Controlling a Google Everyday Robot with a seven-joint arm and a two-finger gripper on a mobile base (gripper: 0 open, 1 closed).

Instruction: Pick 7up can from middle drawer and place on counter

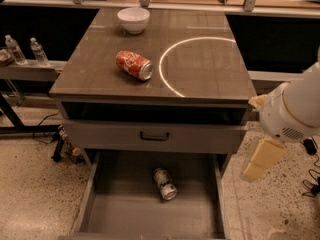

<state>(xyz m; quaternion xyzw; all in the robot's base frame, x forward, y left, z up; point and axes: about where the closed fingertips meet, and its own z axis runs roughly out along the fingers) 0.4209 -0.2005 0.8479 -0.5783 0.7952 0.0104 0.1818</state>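
Observation:
The 7up can [165,183] lies on its side on the grey floor of the open middle drawer [120,214], near the middle and toward the back, a silver end facing front right. The counter [200,79] with its white circle line is above it. My gripper [256,168] hangs from the white arm [290,114] at the right, outside the cabinet's right side, just above counter height. It is apart from the can and holds nothing that I can see.
A red-orange can [134,65] lies on the counter left of the circle. A white bowl [133,19] stands at the back. A closed drawer front with a dark handle [154,135] sits above the open drawer. Water bottles [15,49] stand on the left ledge. Cables [60,144] lie on the floor.

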